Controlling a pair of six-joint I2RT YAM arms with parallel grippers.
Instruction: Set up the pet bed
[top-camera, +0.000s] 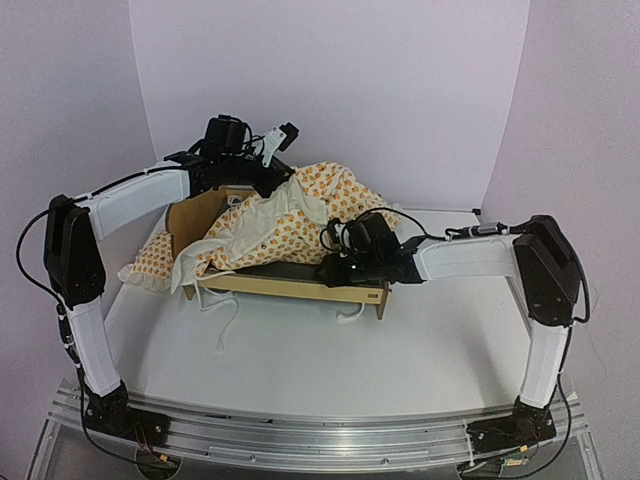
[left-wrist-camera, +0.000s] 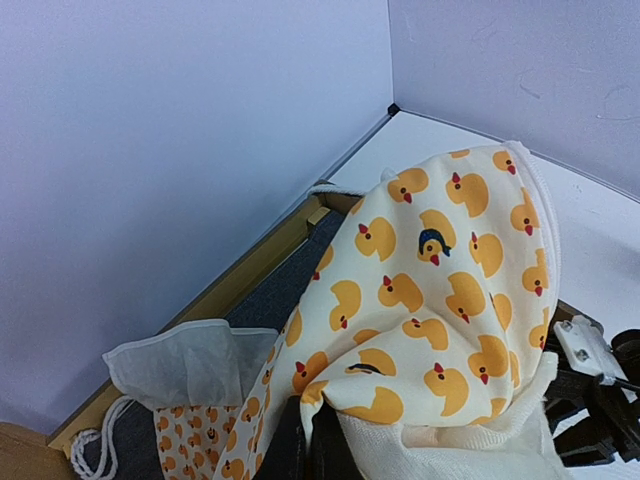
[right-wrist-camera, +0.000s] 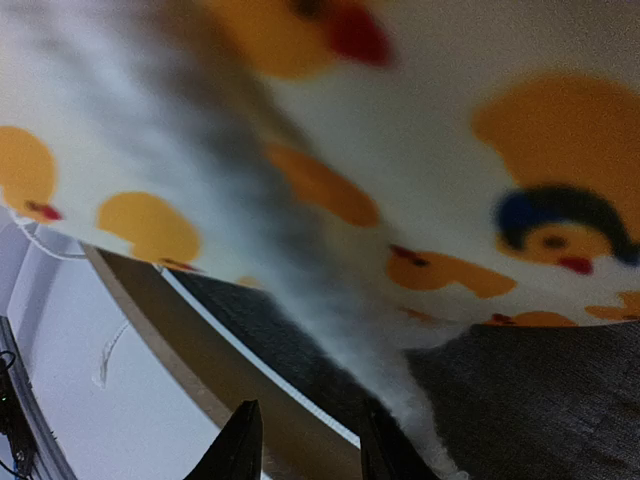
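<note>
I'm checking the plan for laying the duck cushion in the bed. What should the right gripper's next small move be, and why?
Probably ease the right gripper forward and close on the cushion's hanging edge. Its fingers stand apart at the pet bed's side rail, the left gripper holds the cushion bunched up, and the dark base lies bare beneath.
</note>
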